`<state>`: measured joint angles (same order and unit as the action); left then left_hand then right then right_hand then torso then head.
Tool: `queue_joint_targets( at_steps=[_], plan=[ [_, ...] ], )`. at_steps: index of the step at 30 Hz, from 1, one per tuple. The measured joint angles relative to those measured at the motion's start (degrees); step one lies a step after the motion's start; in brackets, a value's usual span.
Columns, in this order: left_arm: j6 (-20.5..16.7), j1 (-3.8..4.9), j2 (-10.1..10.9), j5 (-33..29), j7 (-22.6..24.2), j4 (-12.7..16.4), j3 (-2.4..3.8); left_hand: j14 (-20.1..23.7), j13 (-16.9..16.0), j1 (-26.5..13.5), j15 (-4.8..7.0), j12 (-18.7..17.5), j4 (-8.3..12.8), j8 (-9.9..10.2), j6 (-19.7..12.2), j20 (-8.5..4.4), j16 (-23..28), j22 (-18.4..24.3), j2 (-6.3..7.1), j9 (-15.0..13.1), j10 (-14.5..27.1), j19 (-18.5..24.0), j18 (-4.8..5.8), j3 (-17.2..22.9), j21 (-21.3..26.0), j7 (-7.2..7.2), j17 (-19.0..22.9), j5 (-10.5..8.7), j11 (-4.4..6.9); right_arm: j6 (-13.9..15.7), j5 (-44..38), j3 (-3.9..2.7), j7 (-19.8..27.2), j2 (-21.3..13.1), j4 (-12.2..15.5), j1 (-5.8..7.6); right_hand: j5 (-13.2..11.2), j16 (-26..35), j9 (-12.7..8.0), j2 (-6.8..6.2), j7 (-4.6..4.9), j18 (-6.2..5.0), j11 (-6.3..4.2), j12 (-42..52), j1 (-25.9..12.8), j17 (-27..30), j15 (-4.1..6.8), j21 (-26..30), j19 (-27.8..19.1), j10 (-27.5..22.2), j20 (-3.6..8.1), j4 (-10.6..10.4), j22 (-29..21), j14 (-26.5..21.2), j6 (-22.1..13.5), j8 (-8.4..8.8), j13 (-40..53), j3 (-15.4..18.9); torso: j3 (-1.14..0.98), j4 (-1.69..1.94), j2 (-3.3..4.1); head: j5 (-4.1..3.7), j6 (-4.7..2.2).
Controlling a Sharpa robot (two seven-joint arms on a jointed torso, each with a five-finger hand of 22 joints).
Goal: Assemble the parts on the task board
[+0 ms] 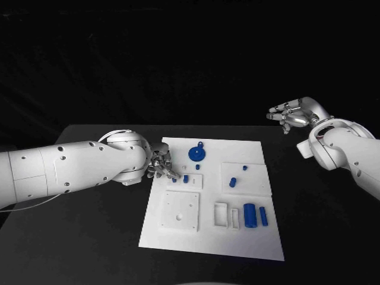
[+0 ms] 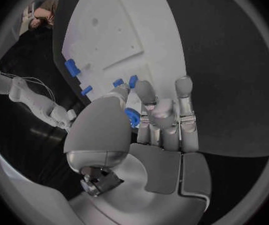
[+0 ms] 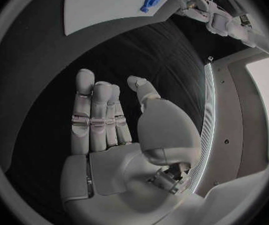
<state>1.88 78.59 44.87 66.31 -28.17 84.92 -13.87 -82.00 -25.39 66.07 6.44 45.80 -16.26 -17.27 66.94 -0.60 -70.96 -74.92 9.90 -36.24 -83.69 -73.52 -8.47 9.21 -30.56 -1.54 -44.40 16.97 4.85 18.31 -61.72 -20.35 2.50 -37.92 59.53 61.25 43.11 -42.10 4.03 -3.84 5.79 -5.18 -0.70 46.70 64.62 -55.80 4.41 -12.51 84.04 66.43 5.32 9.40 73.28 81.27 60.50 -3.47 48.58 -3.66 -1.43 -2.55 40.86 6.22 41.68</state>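
The left hand [image 1: 160, 165] reaches over the left edge of the task board [image 1: 241, 237], its fingers bent down at the board's surface. In the left wrist view its fingers [image 2: 148, 97] close around a small blue part [image 2: 132, 117], pinched between thumb and fingers.

The task board is a white rectangular plate in the middle of the black table [image 1: 87, 237]. Near its far end lies a round blue disc with a small tab [image 1: 198, 154], like a wheel or gear. Just beside the left hand's fingertips a short blue peg [image 1: 186, 177] stands in a small raised white block. To the right, a square white plate carries another blue peg [image 1: 232, 181] and a tiny blue piece [image 1: 243, 167]. Nearer the robot sits a larger white square block with holes [image 1: 180, 211], then white frames with slots [image 1: 225, 215], and two blue cylinders [image 1: 251, 215] lying side by side, just beside the frames.

The right hand [image 1: 294, 114] hangs above the table beyond the board's far right corner, well apart from the board. Its fingers are loosely spread and it holds nothing.
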Motion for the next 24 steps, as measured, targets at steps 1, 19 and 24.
queue_joint_targets(
  at_steps=[1,19,24],
  plan=[
    [-0.1,0.00,0.0,-0.1,0.0,0.0,0.00,0.0,0.0,-0.3,0.00,0.0,0.0,0.0,0.0,0.00,0.0,0.0,0.08,-0.1,0.0,0.0,0.00,0.0,0.0,0.00,0.0,-0.31,0.00,0.0,0.0,0.00,0.0,0.0,0.0,0.00,0.0,0.0,0.0,0.00,0.00,0.00,0.00,0.0,0.0,0.0,0.00,0.0,0.0,0.0,0.00,0.0,0.0,0.0,0.0,0.00,0.0,0.0,-0.01,0.00,0.00,0.00,-0.01],
    [-3.5,-0.01,0.9,-2.8,1.0,0.6,1.25,0.0,0.0,-2.9,0.00,0.0,-0.2,0.0,-0.2,-0.22,0.3,0.0,0.42,0.1,0.0,-0.6,0.00,0.2,0.2,0.22,0.3,-1.05,0.00,0.0,0.0,0.00,0.0,0.0,-0.2,-0.02,0.0,0.0,0.0,0.00,0.12,0.00,0.08,0.0,0.0,0.0,0.00,0.0,0.0,-0.1,0.00,0.0,0.0,0.0,-0.1,0.00,0.0,0.0,-0.04,-0.01,0.00,0.05,-0.21],
    [-6.7,0.03,1.1,-5.9,3.2,0.7,1.88,1.6,0.4,-2.8,-0.31,-2.0,-0.2,2.3,-2.7,-2.40,3.3,0.0,0.35,3.9,-0.3,0.1,0.63,0.0,1.8,1.80,4.5,-1.05,-0.78,0.0,0.0,0.00,0.0,0.0,-0.3,-0.03,0.2,0.0,0.0,0.00,0.12,0.00,0.09,0.0,0.0,0.0,0.00,0.0,0.0,-0.1,0.00,-0.2,0.0,0.0,-0.1,0.00,0.0,-0.2,-0.04,-0.02,-0.01,0.07,-0.29]
  ],
)
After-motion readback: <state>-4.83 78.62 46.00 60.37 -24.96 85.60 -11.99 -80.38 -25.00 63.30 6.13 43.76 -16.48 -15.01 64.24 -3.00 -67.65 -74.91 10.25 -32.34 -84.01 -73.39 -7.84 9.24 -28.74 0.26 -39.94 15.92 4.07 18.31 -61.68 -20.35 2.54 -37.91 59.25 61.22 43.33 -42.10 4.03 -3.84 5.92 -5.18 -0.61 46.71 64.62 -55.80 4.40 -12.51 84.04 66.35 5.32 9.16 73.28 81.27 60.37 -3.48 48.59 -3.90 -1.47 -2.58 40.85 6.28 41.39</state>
